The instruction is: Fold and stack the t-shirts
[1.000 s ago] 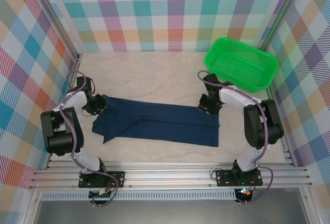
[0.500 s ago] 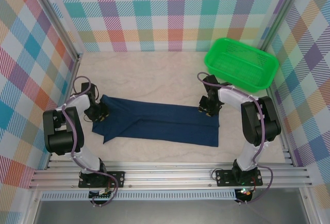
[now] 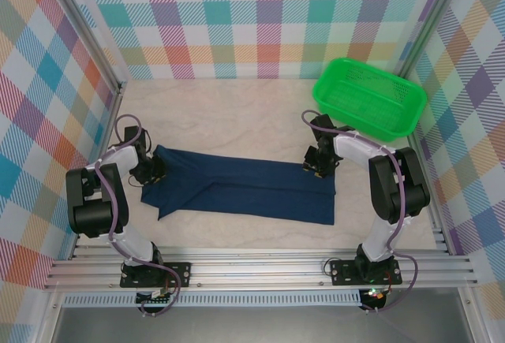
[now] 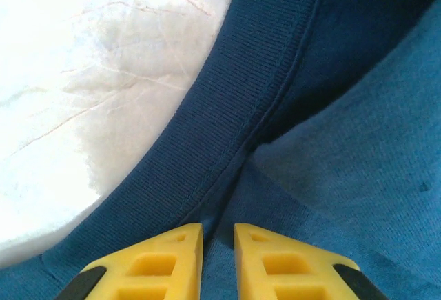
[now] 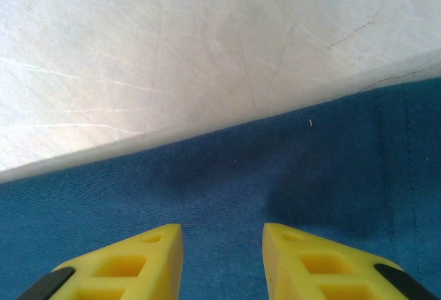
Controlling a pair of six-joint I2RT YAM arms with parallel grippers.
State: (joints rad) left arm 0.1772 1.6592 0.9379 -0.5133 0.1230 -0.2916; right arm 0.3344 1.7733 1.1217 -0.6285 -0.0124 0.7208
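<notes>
Listener: Where is the t-shirt (image 3: 237,189)?

Describer: The dark navy t-shirt lies flat on the pale table (image 3: 237,114), folded into a long band that runs left to right between the two arms. No print shows on the upturned face. The near left corner sticks out in a loose flap.

Listener: What is the left gripper (image 3: 150,173) doing?

Describer: It sits at the shirt's left end. Its wrist camera shows the yellow fingers (image 4: 158,258) nearly together, with only a thin slit between them. They rest on the seam where the ribbed neckband (image 4: 227,107) meets the body of the shirt. I cannot tell whether any cloth is pinched in that slit.

Listener: And the right gripper (image 3: 316,168)?

Describer: It is down at the far right corner of the shirt, close to the cloth's far edge. The yellow fingers (image 5: 138,258) stand apart with plain blue cloth in the gap. The cloth there is shaded, as if slightly puckered.

Listener: Is anything else there?

Describer: A green plastic basket (image 3: 367,95) stands in the far right corner of the table, apart from the shirt. Checked walls in pastel colours surround the table.
</notes>
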